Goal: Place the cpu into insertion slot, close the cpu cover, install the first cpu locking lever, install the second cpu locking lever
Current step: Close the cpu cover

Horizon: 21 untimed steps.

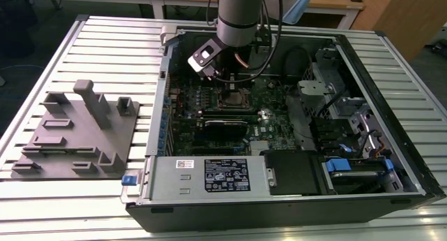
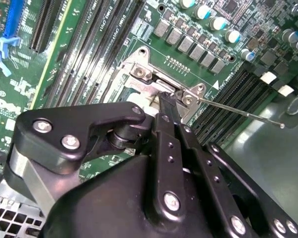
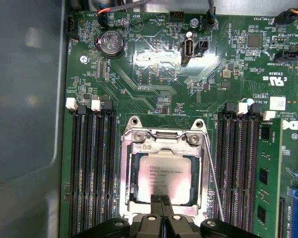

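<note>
Bright, even light (soft shadows), glare on the cpu [image 3: 163,177].

Shiny metal cpu [image 3: 164,176], dull grey metal cpu cover [image 3: 126,173], matt black tool [image 3: 161,200]

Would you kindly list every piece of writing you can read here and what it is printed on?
Nothing can be quoted with confidence.
Silver-grey square cpu: faint print, too small to read.
Green motherboard: white lettering, too small to read.
Black label on the grey metal box: too small to read.
Small white label beside it: too small to read.
</note>
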Available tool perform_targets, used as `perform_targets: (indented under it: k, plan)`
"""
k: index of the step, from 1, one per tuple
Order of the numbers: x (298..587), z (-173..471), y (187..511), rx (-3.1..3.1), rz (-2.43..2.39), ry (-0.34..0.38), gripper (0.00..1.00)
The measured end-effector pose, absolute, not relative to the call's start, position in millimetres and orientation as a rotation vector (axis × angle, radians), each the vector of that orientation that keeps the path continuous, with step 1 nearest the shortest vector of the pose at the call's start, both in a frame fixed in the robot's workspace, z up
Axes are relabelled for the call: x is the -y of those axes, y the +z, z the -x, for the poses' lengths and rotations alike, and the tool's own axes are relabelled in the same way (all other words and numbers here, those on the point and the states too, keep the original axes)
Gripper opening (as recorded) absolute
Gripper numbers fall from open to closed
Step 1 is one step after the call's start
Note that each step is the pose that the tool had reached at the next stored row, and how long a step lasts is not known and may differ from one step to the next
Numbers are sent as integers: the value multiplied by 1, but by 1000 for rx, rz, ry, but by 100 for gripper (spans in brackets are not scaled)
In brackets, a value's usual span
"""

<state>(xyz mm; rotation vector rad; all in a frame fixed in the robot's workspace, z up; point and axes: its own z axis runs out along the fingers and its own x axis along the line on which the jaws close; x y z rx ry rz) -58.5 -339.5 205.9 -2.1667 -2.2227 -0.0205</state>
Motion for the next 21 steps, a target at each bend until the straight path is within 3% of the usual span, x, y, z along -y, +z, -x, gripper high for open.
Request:
perform_targets:
  k: [21]
  plan:
    - [339, 49, 209, 2224, 2167, -18, 11]
